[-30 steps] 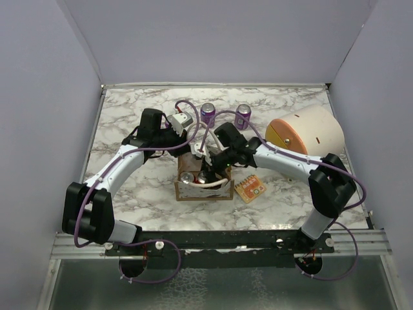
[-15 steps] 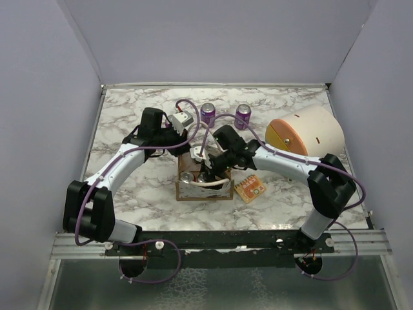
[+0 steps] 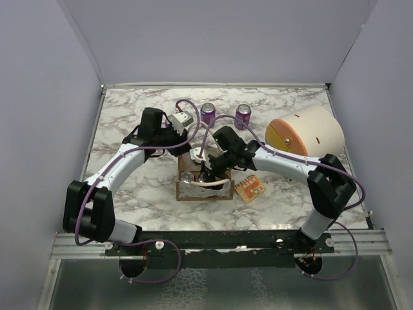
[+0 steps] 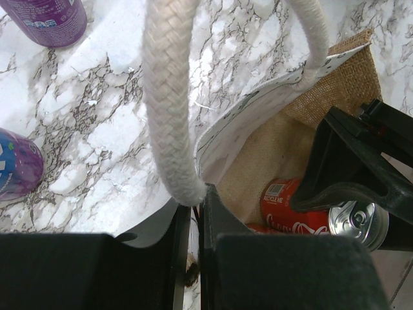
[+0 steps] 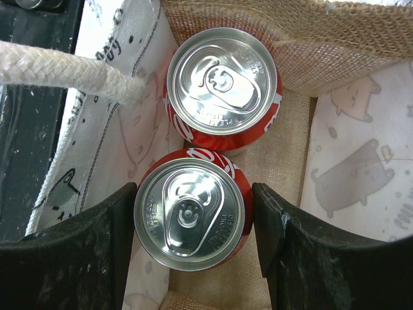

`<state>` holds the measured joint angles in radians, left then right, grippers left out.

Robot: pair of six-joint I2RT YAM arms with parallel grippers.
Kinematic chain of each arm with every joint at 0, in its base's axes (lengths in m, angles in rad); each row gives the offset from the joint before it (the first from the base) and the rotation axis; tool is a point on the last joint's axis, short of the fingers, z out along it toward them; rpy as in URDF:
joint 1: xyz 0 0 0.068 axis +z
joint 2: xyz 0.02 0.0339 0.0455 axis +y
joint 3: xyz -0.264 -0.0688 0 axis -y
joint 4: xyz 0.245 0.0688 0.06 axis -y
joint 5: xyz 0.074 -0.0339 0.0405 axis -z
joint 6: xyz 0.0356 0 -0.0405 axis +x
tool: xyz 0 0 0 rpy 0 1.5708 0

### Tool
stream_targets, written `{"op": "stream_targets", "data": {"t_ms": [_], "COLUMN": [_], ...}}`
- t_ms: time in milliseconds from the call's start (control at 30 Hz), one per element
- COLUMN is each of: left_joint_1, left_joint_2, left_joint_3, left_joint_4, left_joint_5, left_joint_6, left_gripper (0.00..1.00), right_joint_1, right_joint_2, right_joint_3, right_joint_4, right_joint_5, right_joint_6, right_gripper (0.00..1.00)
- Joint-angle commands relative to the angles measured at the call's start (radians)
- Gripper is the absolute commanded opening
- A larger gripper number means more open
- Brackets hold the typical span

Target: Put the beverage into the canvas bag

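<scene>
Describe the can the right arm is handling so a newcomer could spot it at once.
Find the tan bag mid-table, between the two arms. Two red cans stand upright inside it. The gripped can sits between the right fingers; the other can stands free beside it, and the purple cans stand outside the bag.

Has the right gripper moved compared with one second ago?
No: the right gripper, holding a red can, has stayed in place over the bag.

Red can [image 5: 192,221]; tan bag [image 5: 335,58], perhaps cat-printed panel [image 5: 361,174]
</scene>
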<state>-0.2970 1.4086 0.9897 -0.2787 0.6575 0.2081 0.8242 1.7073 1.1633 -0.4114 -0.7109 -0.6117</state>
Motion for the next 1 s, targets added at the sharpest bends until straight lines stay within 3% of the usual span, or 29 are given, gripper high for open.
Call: {"op": "stream_targets", "data": {"t_ms": [0, 600, 967], "left_joint_1": [-0.005, -0.006, -0.006], "left_joint_2": [-0.006, -0.001, -0.007], "left_joint_3": [0.011, 0.012, 0.002], "left_joint_4": [-0.011, -0.010, -0.003], "left_joint_5": [-0.029, -0.026, -0.012], "left_joint_6": [0.016, 0.024, 0.036], "left_gripper": [0.08, 0.08, 0.08], "right_joint_1": [0.009, 0.009, 0.009], "right_joint_2": [0.003, -0.034, -0.105], "right_joint_3": [-0.004, 0.025, 0.008], "right_joint_4": [-0.072, -0.091, -0.042], "right_joint_5": [0.069, 0.064, 0.072], "right_joint_6": [-0.034, -0.033, -0.014], "right_gripper": [0.61, 0.82, 0.85]}}
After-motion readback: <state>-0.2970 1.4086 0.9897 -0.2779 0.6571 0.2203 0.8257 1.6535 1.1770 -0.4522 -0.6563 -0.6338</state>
